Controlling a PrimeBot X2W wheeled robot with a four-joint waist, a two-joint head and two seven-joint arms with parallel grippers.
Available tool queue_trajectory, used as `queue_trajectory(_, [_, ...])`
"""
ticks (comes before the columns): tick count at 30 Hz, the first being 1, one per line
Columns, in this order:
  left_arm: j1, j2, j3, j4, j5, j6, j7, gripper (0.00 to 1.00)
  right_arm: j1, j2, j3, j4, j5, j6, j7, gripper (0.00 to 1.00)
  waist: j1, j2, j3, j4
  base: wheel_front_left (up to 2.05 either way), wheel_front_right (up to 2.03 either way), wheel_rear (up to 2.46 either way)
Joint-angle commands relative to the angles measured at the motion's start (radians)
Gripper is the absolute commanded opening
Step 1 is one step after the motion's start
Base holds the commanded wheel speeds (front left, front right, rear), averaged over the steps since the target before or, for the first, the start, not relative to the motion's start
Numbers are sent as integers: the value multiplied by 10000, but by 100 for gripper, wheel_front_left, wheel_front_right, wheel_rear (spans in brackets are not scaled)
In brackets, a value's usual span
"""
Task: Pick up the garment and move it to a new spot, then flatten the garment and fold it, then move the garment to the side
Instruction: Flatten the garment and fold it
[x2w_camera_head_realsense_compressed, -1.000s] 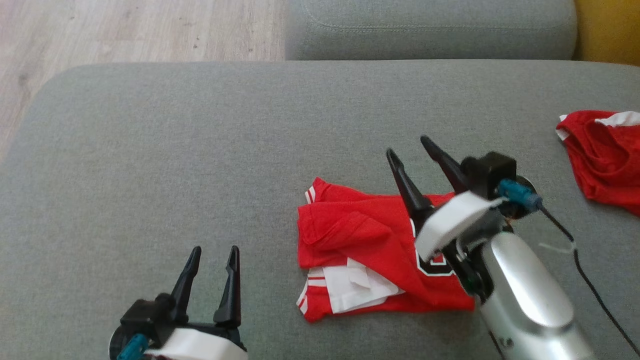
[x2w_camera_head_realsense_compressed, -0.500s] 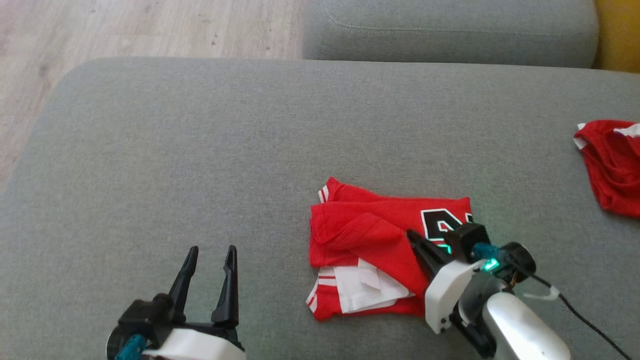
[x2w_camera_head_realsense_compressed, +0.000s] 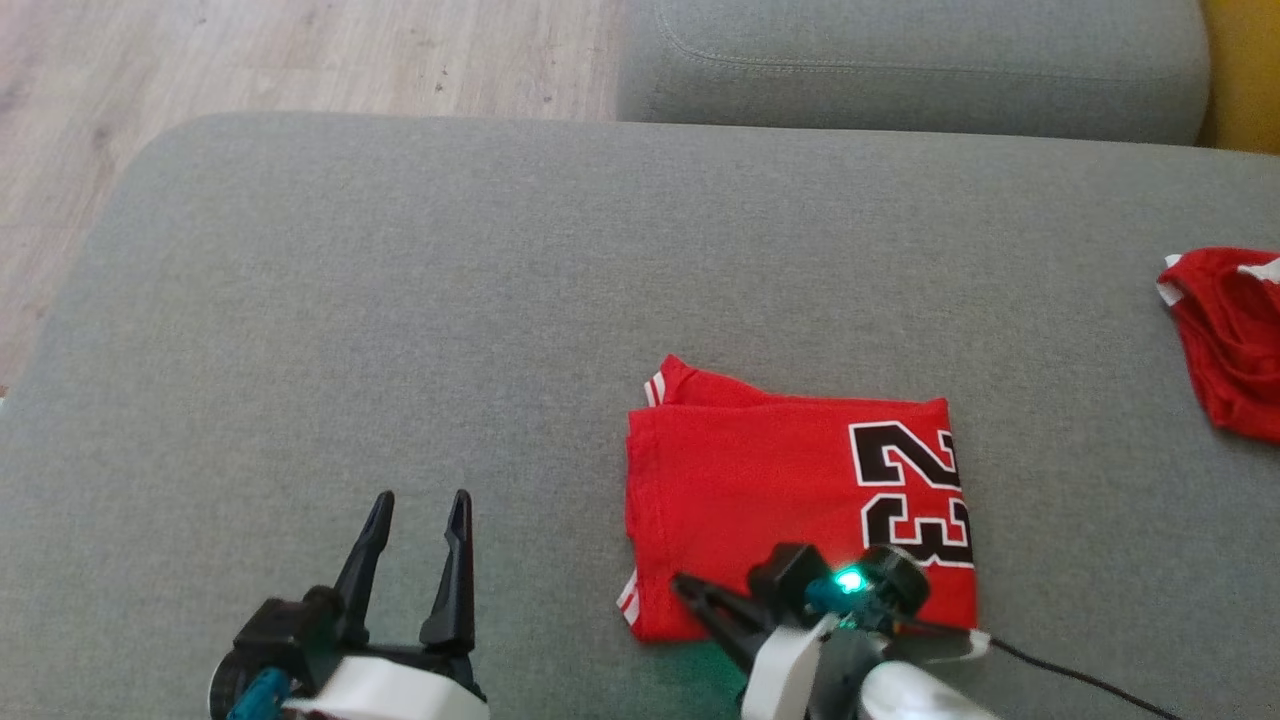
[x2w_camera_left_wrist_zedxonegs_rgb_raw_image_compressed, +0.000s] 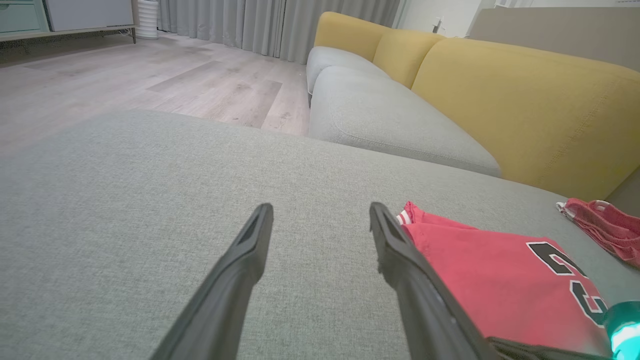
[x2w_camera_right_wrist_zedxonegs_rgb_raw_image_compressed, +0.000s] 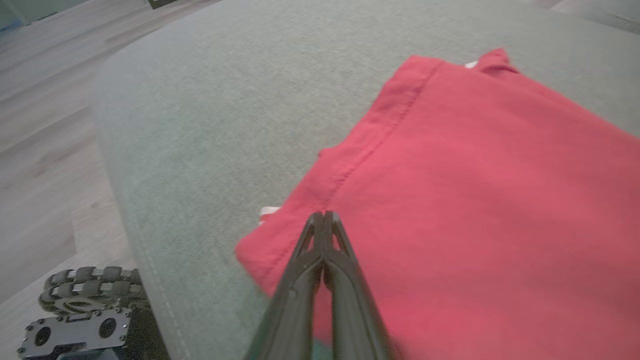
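Right wrist view: right gripper (x2w_camera_right_wrist_zedxonegs_rgb_raw_image_compressed: 324, 216) pinched shut over the folded red jersey (x2w_camera_right_wrist_zedxonegs_rgb_raw_image_compressed: 475, 200) — soft, floppy, I'd grab its near-left doubled edge — left gripper (x2w_camera_head_realsense_compressed: 421, 498) spread wide.

**Setting.** A broad grey upholstered seat (x2w_camera_head_realsense_compressed: 400, 300) spans the head view from 9 to 3 o'clock, with its rounded far corner at 10 o'clock. Beyond it, at 12 to 1 o'clock, lies a second grey cushion (x2w_camera_head_realsense_compressed: 900, 70) with a stitched seam. A yellow backrest (x2w_camera_head_realsense_compressed: 1245, 70) borders that cushion at 2 o'clock. Pale wood-plank floor (x2w_camera_head_realsense_compressed: 300, 50) occupies 10 to 11 o'clock. In the left wrist view, grey floor-length curtains (x2w_camera_left_wrist_zedxonegs_rgb_raw_image_compressed: 225, 20) hang at 12 o'clock, a low cabinet (x2w_camera_left_wrist_zedxonegs_rgb_raw_image_compressed: 50, 15) stands at 11 o'clock, and a white wall (x2w_camera_left_wrist_zedxonegs_rgb_raw_image_compressed: 450, 12) shows at 1 o'clock. Lighting is soft and even.
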Motion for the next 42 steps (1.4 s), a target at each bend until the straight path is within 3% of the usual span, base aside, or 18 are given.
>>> queue_trajectory(1, [-398,213,330,-351,-94,61,-47,100,-253,47,159,-343,94,-7,-36,0,0,0,12,-32,0,0,0])
queue_trajectory(6, [-392,196,338,-352,-115,97,-59,100,-393,-33,566,-517,417,-7,-158,0,0,0,42,-195,0,0,0])
queue_trajectory(12, [-523,224,358,-252,-97,60,-68,100,-672,159,-750,-903,271,-7,-923,3,0,0,-127,-441,0,0,0])
queue_trajectory(13, [-571,217,362,-231,-91,57,-67,100,-677,195,-1080,-981,162,-7,-1019,9,0,0,-173,-474,0,0,0])
queue_trajectory(15, [-668,192,380,-172,-85,39,-79,100,-614,312,-1876,-1148,-82,-7,-1232,40,0,0,-296,-550,0,0,0])
queue_trajectory(16, [-711,174,387,-135,-79,30,-90,100,-545,377,-2285,-1232,-227,-7,-1314,77,0,0,-355,-587,0,0,0])
queue_trajectory(17, [-745,149,402,-90,-75,30,-107,100,-447,457,-2713,-1316,-353,-7,-1392,98,0,0,-428,-636,0,0,0])
queue_trajectory(29, [-361,-234,816,329,-79,112,-383,100,1527,986,-6577,-2684,-1518,-7,-1642,100,0,0,-932,-887,0,0,0])
queue_trajectory(34, [152,-273,1002,531,-58,116,-429,100,2489,996,-7092,-3132,-986,-7,-1787,100,0,0,-1020,-865,0,0,0])
queue_trajectory(42, [541,-381,1249,837,23,-97,-455,100,3091,998,-7097,-3368,-949,-7,-1882,100,0,0,-1058,-810,0,0,0])
